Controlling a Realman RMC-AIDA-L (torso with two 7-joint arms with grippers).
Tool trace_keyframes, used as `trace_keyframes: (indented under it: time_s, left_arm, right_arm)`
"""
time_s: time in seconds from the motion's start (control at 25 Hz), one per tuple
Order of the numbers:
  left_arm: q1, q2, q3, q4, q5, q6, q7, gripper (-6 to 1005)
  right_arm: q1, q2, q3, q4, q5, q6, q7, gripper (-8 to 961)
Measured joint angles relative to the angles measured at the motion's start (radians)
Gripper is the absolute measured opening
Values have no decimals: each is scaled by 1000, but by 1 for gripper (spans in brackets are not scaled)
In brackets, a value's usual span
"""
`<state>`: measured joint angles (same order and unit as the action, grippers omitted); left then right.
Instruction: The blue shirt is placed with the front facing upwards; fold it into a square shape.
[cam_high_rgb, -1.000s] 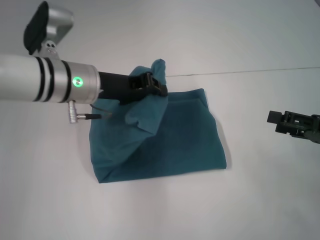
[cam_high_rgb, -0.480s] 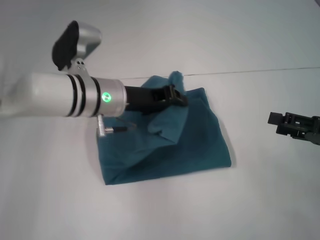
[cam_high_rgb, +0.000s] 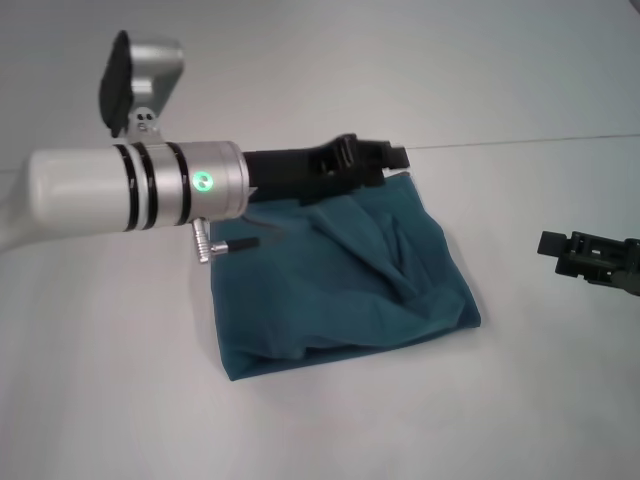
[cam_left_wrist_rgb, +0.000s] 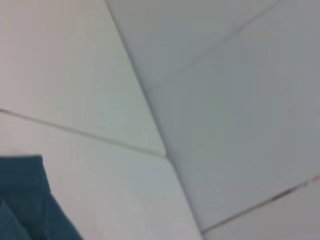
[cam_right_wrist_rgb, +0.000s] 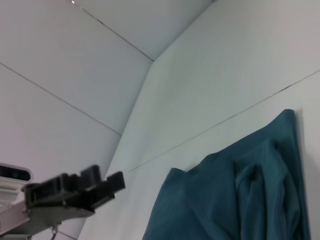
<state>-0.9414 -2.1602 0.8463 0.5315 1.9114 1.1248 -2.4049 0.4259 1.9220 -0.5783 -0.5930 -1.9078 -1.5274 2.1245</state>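
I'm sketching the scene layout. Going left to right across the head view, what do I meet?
Left arm's silver forearm → its claw at the far edge of the blue shirt → bare table → right claw, parked at the right edge.

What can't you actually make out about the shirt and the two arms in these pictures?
- Blue shirt: folded over, so any front print is hidden in every view.
- Left tool, head view: at the shirt's far edge; open or shut is unclear.
- Right tool, head view: cut off by the picture's edge, parked beside the shirt.
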Motion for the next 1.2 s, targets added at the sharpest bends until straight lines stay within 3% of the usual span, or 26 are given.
trace_keyframes:
  time_s: [0.28, 0.4, 0.6, 0.68, 0.88, 1.04, 1.2]
  left_arm:
    - [129, 6, -2, 127, -118, 69, 8, 486]
    - [194, 28, -3, 181, -148, 133, 1, 601]
    - [283, 92, -8, 196, -151, 249, -46, 813]
    - [322, 108, -41, 201, -116, 302, -53, 858]
    - [373, 112, -185, 238, 27, 398, -54, 923]
    - [402, 113, -226, 287, 107, 443, -54, 922]
    - [415, 112, -246, 340, 201, 461, -60, 921]
  right_arm:
    - [-1, -2, -1, 10, -2, 3, 0, 925]
    - [4, -5, -2, 9, -17, 3, 1, 925]
    - [47, -24, -2, -1, -98, -1, 31, 924]
    - [86, -41, -3, -3, -156, -4, 69, 924]
    - [240, -72, -32, -57, -355, -2, 202, 924]
    - [371, -72, -71, -109, -506, 19, 301, 924]
    - [477, -46, -114, -133, -610, 43, 372, 924]
